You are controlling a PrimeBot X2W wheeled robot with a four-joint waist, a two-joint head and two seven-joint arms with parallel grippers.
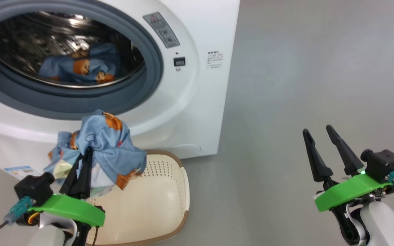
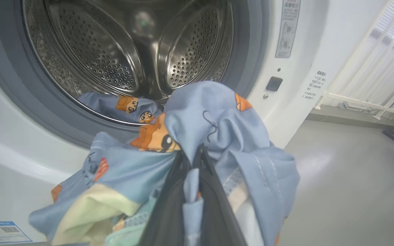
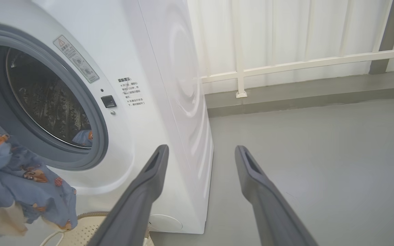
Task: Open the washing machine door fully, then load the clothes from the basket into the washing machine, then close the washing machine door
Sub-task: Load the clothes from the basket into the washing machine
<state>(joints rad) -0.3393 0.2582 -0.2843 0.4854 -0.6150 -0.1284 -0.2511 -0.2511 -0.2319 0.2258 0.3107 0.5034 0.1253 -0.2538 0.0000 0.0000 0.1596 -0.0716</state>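
— While our left gripper (image 1: 87, 153) hangs before the washing machine (image 1: 197, 102), what do we hold?
— A bundle of clothes (image 1: 109, 143), pinched tight between the two dark fingers (image 2: 169, 208); it hangs just below the machine's open mouth and above the basket (image 1: 169, 191), which stands at the machine's foot.
— And inside the machine?
— Another blue piece (image 1: 80, 66) lies in the drum (image 1: 46, 34).
— Our right gripper (image 1: 317, 131)?
— Fingers apart, holding nothing; it sits to the right of the machine, over the grey floor (image 1: 286, 68).
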